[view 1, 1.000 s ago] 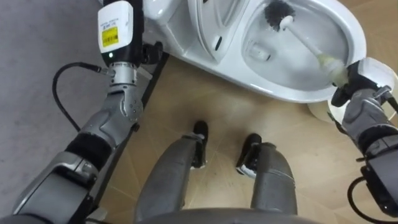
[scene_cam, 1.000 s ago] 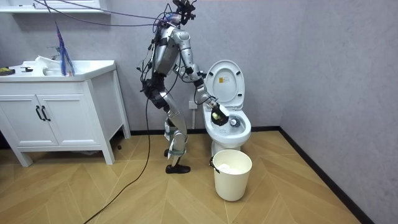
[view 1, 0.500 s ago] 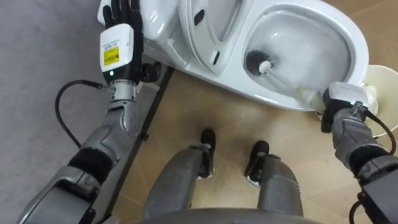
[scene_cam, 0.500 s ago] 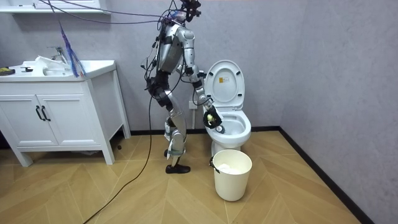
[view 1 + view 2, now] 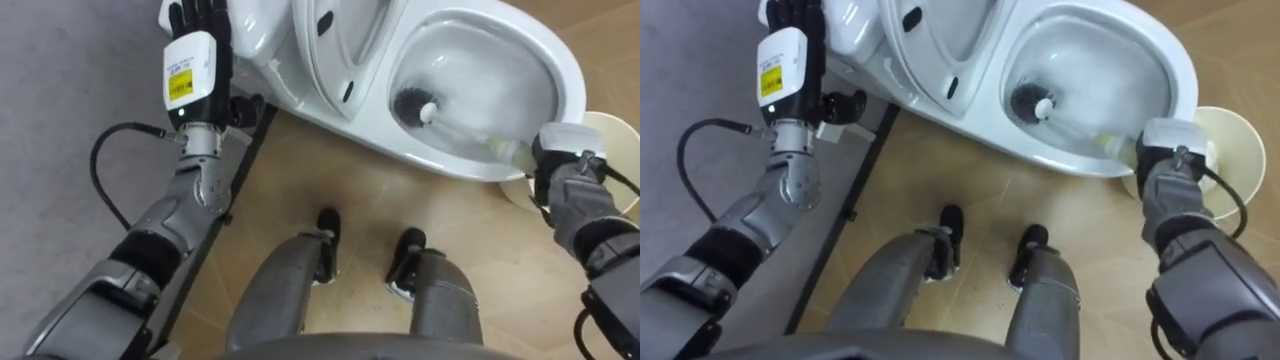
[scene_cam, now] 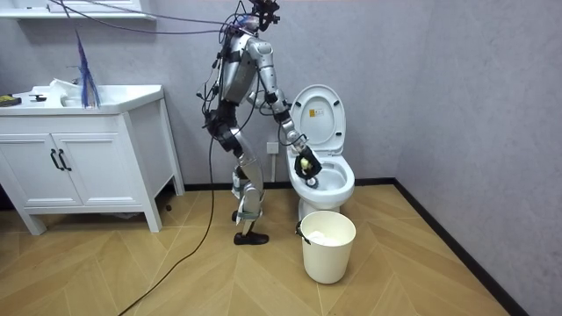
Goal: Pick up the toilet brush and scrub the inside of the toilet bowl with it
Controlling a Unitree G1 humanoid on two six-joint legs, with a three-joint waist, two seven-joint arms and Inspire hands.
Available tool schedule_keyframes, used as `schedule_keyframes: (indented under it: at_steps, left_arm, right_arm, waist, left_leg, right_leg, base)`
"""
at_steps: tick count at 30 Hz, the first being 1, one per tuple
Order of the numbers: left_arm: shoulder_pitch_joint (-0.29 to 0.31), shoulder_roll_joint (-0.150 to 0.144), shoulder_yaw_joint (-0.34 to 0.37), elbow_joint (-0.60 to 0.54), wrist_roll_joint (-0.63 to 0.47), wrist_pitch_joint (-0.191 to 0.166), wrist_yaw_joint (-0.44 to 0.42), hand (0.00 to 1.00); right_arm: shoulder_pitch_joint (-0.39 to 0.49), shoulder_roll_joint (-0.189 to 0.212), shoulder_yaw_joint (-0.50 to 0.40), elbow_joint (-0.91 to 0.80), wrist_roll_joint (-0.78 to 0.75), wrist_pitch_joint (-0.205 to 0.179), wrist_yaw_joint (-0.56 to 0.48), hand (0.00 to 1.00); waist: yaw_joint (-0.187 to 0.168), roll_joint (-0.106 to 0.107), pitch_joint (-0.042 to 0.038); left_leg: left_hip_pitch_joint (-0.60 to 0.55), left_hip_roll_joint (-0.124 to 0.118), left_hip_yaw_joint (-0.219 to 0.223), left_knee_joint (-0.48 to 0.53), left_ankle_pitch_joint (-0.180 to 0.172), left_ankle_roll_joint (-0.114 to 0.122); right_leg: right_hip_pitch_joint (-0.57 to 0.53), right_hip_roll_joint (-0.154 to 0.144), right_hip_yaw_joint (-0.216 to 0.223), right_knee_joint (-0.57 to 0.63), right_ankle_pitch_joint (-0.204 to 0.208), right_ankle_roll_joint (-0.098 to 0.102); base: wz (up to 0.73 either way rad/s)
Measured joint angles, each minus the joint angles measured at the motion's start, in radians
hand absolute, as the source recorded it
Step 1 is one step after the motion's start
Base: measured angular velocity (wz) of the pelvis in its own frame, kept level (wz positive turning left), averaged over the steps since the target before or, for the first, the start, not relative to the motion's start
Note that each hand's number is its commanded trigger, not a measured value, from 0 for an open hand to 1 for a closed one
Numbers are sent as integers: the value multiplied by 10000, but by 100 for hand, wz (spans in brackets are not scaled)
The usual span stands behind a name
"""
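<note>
Since a second ago the toilet brush [image 5: 410,104] has been shifting from the far end of the bowl; its head is now lying against the left inner wall. The right hand's [image 5: 566,165] fingers are gripping the brush's pale handle at the near rim of the toilet bowl [image 5: 565,60]. The handle is slanting down into the bowl, ending in black bristles around a white core. The left hand [image 5: 192,70], fingers straight, is hovering left of the raised lid [image 5: 335,40]. The robot is standing before the toilet, with a white bin [image 6: 328,246] near it.
</note>
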Motion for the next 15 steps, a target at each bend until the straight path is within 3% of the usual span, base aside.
schedule_keyframes:
  at_steps: [4, 8, 15]
  left_arm:
    - [-127, 8, -5, -60, 29, 35, 35, 0]
    - [-282, 8, -5, -56, 64, 160, -8, 0]
    - [-304, -6, -9, -59, 159, 248, -118, 0]
  right_arm:
    - [-400, -16, -704, 86, 308, -116, -485, 100]
    - [-657, -218, -847, 114, 226, -135, -792, 100]
    - [-477, -199, -421, -52, -1738, -34, -1071, 100]
  waist:
    - [-40, -124, 25]
    - [-59, -160, 32]
    - [-31, -147, 34]
  left_leg:
    - [-231, -32, 81, 167, 6, 30]
    - [-401, -20, 90, 385, -5, 65]
    - [-337, -5, -29, 369, -5, 60]
  right_leg:
    - [-299, -144, 72, 331, -79, 28]
    - [-428, -188, 30, 490, -93, 7]
    - [-300, -152, -53, 438, -70, -27]
  base:
    - [4]
    - [1]
    - [2]
